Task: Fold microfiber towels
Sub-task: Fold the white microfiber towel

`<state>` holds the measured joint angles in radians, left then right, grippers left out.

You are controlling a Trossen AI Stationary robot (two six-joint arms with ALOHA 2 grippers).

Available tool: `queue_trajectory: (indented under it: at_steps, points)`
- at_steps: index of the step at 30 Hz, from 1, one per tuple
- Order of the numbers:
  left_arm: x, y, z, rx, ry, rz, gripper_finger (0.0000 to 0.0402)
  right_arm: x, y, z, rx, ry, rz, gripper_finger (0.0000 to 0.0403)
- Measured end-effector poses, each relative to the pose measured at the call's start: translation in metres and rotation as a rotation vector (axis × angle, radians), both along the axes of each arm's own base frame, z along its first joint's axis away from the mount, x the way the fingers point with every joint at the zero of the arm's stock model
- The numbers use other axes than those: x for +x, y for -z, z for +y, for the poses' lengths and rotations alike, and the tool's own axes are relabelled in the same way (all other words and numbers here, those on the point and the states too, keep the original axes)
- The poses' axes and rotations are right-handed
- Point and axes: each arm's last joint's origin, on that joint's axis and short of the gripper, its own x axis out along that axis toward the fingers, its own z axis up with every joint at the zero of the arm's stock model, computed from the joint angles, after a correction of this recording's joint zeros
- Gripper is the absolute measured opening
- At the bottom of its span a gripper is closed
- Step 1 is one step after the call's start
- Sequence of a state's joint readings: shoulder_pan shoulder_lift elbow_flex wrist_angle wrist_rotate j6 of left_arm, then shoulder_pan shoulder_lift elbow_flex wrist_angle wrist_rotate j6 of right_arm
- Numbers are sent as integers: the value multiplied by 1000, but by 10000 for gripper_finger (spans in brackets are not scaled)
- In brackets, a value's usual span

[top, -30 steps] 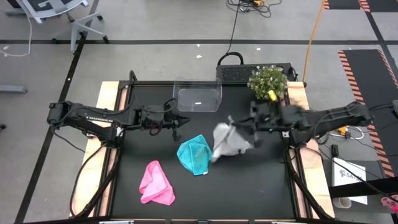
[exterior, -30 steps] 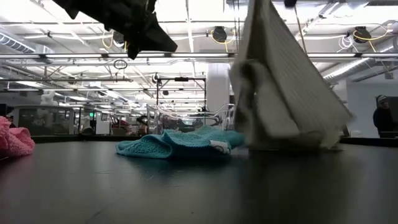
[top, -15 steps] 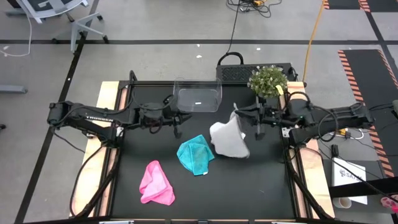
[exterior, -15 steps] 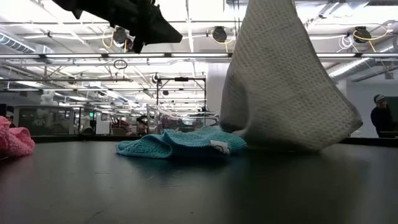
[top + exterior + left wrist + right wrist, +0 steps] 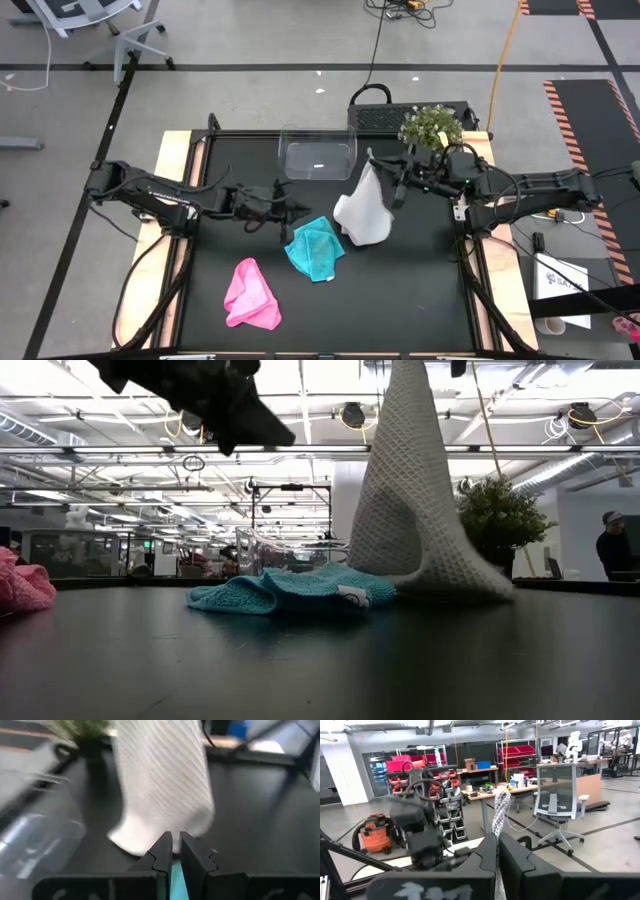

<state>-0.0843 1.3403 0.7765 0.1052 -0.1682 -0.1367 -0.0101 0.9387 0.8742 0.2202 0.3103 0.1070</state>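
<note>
The grey-white towel [image 5: 364, 208] hangs from my right fingers [image 5: 372, 158], pinched by one corner, its lower edge resting on the worktop [image 5: 420, 280] just beside the teal towel [image 5: 314, 247]. Step in hand: lifting to spread. Next, I judge, lay it flat toward the open front; the tub [image 5: 317, 153] crowds the rear. My left fingers [image 5: 298, 210], nearly pressed together and holding nothing, hover near the teal towel.

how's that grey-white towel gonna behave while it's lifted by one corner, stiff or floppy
Probably very floppy: the grey-white towel hangs as a limp cone from the right gripper, which is shut on its top corner, and its lower edge spreads on the table. It looks light, since a thin pinch holds it. Its trailing hem lies close to the teal towel and may brush it.
</note>
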Motion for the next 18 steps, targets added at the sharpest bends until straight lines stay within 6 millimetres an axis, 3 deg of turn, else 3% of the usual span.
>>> queue_trajectory:
  at_steps: [6, 9, 18]
  points:
    - [4, 45, -13, -16, 92, 267, 26, -5, -2, 0, 1, 0, -6, 0]
    - [12, 66, -16, -10, 83, 332, 5, -6, -2, 0, 0, -1, -1, 0]
    - [28, 114, -23, -70, -6, 399, 4, -7, -1, 0, 2, -2, 20, 0]
